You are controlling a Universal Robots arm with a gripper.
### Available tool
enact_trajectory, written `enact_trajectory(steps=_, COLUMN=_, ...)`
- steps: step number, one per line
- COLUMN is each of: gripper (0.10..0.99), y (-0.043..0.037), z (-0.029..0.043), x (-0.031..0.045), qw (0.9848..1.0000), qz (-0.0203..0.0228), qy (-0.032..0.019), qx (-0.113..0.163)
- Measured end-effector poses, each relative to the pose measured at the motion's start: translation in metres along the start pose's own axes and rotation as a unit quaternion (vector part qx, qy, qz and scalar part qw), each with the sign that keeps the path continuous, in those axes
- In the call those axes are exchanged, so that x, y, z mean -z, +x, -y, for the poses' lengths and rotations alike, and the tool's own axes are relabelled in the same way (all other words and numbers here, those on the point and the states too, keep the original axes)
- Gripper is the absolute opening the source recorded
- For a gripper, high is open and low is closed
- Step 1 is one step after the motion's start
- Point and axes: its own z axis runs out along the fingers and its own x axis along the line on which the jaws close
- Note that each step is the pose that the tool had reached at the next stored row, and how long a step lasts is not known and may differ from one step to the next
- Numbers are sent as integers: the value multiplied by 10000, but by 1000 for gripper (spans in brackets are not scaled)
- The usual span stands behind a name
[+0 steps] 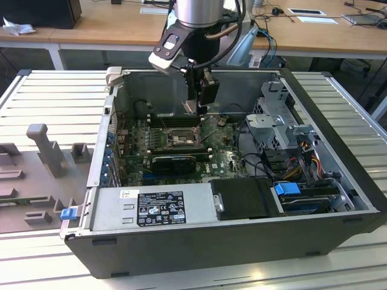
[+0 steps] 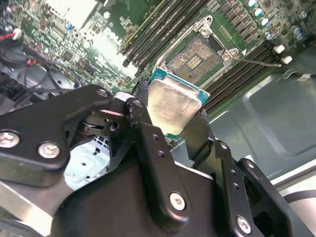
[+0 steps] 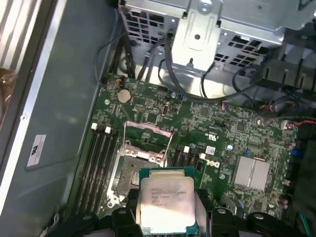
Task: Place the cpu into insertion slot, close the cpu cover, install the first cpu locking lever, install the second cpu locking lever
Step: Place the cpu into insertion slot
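My gripper (image 1: 198,107) hangs inside the open computer case, above the green board. It is shut on the cpu (image 2: 173,106), a flat square chip with a pale metal face, gripped at two opposite edges by the black fingers (image 2: 200,129). The cpu (image 3: 165,205) hangs a little above and to one side of the insertion slot (image 3: 132,170), apart from it. The insertion slot (image 2: 195,59) lies bare, its contact field showing. The cpu cover (image 3: 148,140) stands swung up at the slot's edge. A thin metal lever (image 2: 256,61) sticks out beside the slot.
Long black memory slots (image 3: 98,163) run along both sides of the socket. A black card (image 1: 172,162) lies nearer the case front, with the power supply (image 1: 157,206) in front. A metal drive cage (image 1: 275,121) and cables (image 3: 207,89) crowd the exterior view's right. Grey fixtures (image 1: 45,145) stand outside on the left.
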Motion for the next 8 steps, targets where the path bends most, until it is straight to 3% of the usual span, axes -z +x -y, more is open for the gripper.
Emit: enact_trajectory(steps=8, gripper=529, y=10, z=46, x=-37, qw=9994, qz=26, qy=-4, qx=-334)
